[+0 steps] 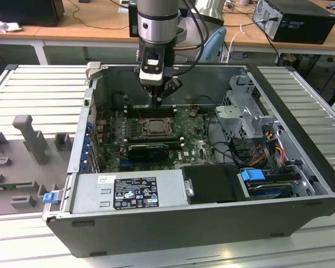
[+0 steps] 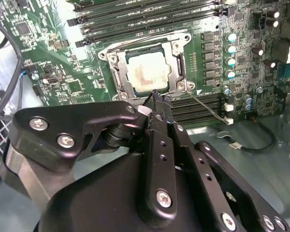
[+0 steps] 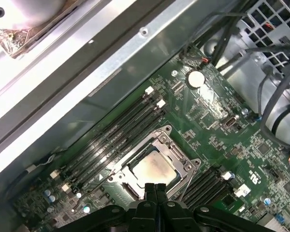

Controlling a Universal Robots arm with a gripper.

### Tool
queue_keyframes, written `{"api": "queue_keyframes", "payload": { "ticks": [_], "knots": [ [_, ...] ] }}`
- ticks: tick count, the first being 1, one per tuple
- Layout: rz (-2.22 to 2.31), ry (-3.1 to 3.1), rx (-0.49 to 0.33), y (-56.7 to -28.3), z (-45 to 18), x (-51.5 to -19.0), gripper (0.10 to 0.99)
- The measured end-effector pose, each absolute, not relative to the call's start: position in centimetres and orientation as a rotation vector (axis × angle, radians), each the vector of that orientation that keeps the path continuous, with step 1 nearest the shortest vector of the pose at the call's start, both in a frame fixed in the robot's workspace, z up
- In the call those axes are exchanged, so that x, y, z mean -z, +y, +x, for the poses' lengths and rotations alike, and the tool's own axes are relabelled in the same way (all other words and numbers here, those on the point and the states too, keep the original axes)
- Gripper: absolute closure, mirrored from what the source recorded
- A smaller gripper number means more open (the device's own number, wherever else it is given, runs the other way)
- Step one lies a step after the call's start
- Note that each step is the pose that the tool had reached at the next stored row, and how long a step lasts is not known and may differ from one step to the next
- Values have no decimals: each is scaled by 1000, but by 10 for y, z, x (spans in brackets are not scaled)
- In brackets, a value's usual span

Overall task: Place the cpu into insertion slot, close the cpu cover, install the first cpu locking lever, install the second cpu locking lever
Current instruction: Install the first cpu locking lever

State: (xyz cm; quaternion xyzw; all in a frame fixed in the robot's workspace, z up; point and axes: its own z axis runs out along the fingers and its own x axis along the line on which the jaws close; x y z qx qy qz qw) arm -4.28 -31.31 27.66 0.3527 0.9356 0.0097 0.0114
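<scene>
One arm reaches down into an open computer case (image 1: 301, 162) in the exterior view. The case lies on a ribbed metal table (image 1: 39, 89). We see the tool (image 1: 158, 100) hanging just above the far edge of the insertion slot (image 1: 156, 127), which sits on the green motherboard (image 1: 198, 146).

In the second wrist view, we find the tool (image 2: 154, 98) with its two black fingers pressed together and nothing between them. Their tips are just beside one corner of the slot. The cpu (image 2: 146, 72) lies flat inside the slot. The cpu cover (image 2: 120, 77) is folded down over it, and the chip's pale top shows through the cover's window. A thin wire locking lever (image 2: 210, 107) juts out from that corner, slanting across a bank of memory slots (image 2: 198, 108).

In the first wrist view, we look past the tool (image 3: 156, 187) with its fingers again side by side. They hover at the edge of the covered cpu (image 3: 152, 169). Long black memory slots flank the socket on two sides, and a round coin battery (image 3: 196, 78) sits well apart from it, near the case wall (image 3: 135, 63).
</scene>
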Motion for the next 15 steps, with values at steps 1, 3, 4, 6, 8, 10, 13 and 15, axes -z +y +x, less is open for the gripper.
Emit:
{"api": "queue_keyframes", "payload": {
  "ticks": [1,3,4,6,8,10,13,15],
  "knots": [
    [1074,2928,-30,-313,-43,-277,980],
    [1030,2944,-31,-313,-43,-277,980],
    [1007,2952,-31,-313,-43,-277,980],
    [974,2964,-31,-313,-43,-277,980],
    [928,2979,-32,-313,-43,-277,980],
    [862,2999,-33,-313,-43,-277,980],
    [756,3029,-34,-313,-43,-277,980],
    [710,3040,-34,-313,-43,-277,980]
  ]
}}
